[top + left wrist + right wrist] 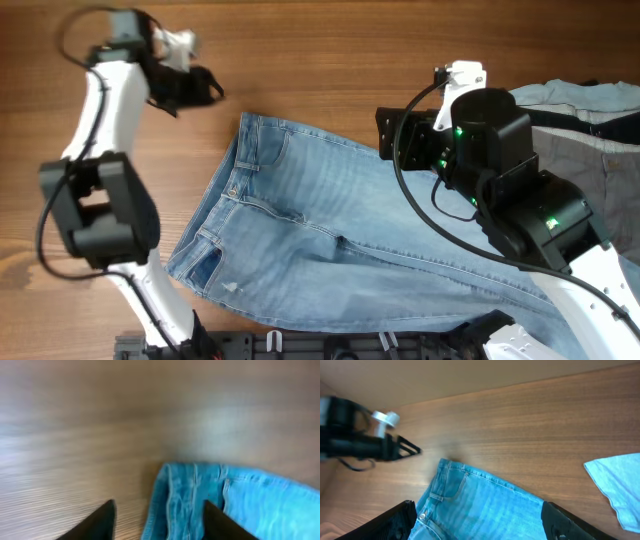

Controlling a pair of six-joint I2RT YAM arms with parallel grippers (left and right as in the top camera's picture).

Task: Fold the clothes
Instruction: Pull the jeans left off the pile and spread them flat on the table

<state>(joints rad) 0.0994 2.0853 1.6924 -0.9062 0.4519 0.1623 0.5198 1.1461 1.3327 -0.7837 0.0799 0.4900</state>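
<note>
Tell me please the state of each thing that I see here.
Jeans: unfolded, spread flat.
Left fingers: open, empty, near the jeans.
Right fingers: open, empty, above the jeans.
Grey trousers: unfolded, in a heap.
Blue shirt: unfolded, beside them.

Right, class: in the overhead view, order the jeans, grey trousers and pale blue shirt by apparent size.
Jeans: clearly largest.
Grey trousers, then pale blue shirt; both run off the frame, so their order is unsure.
</note>
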